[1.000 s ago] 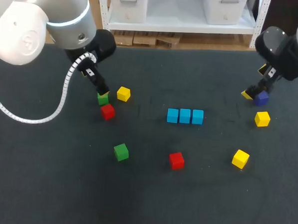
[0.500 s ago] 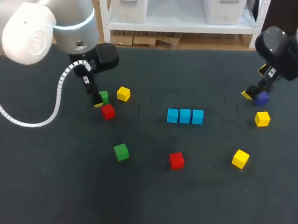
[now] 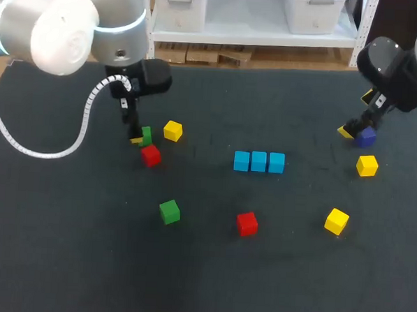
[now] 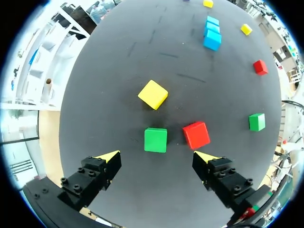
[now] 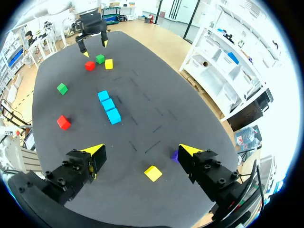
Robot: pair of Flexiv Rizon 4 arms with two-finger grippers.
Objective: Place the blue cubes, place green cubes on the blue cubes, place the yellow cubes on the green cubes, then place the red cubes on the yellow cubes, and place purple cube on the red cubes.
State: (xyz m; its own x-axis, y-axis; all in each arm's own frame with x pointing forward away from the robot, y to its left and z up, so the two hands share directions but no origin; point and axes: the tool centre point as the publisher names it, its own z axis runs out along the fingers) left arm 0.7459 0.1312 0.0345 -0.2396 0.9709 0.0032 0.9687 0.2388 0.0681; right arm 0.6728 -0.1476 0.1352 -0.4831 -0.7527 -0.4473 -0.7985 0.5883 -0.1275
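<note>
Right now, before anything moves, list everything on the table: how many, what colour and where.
Blue cubes: three, blue, side by side in a row mid-table.
Green cubes: two, green, one alone on the left half, the other just ahead of the left pincer.
Yellow cubes: three, yellow, one beside the far green cube, two on the right half.
Red cubes: two, red, one next to the far green cube, one in front of the blue row.
Purple cube: one, purple, beside the right pincer.
Table: one, dark, under everything.
Left pincer: one, black with yellow tips, open.
Right pincer: one, black with yellow tips, open.
</note>
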